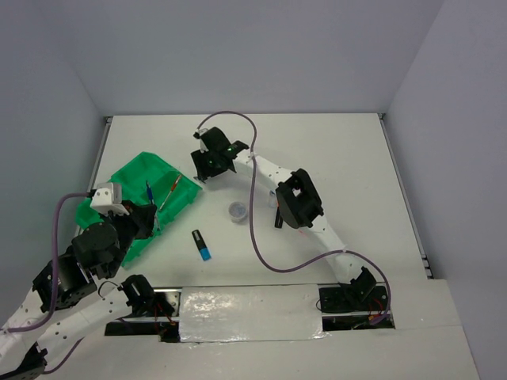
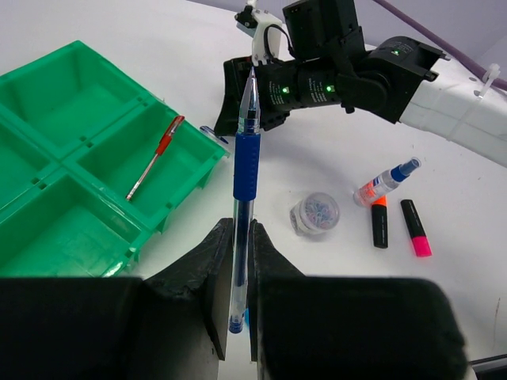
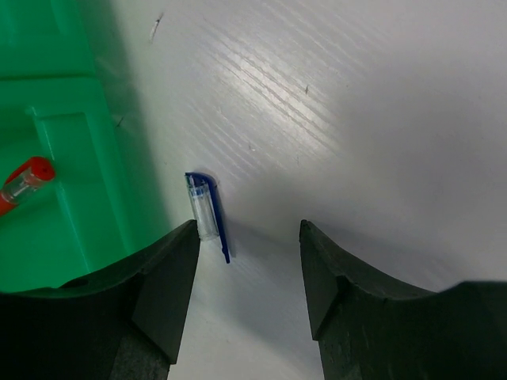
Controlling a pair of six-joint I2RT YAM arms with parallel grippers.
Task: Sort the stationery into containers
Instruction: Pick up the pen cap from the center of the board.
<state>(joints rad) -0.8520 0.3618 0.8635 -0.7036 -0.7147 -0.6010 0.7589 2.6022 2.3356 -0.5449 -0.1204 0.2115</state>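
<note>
Left pincer (image 2: 240,241) clamps blue pen (image 2: 245,162) | right pincer (image 3: 247,265) agape over pen cap (image 3: 203,210) beside tray (image 3: 79,186)

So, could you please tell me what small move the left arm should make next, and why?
Probably bring the left tool over the compartment of the green tray where the red pen lies, ready to release. The tool is shut on the blue pen, and with one pen lying in that compartment, pens seem to belong there.

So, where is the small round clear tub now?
Top view: the small round clear tub stands on the white table, between the green plastic tray at left and the right arm.
</note>
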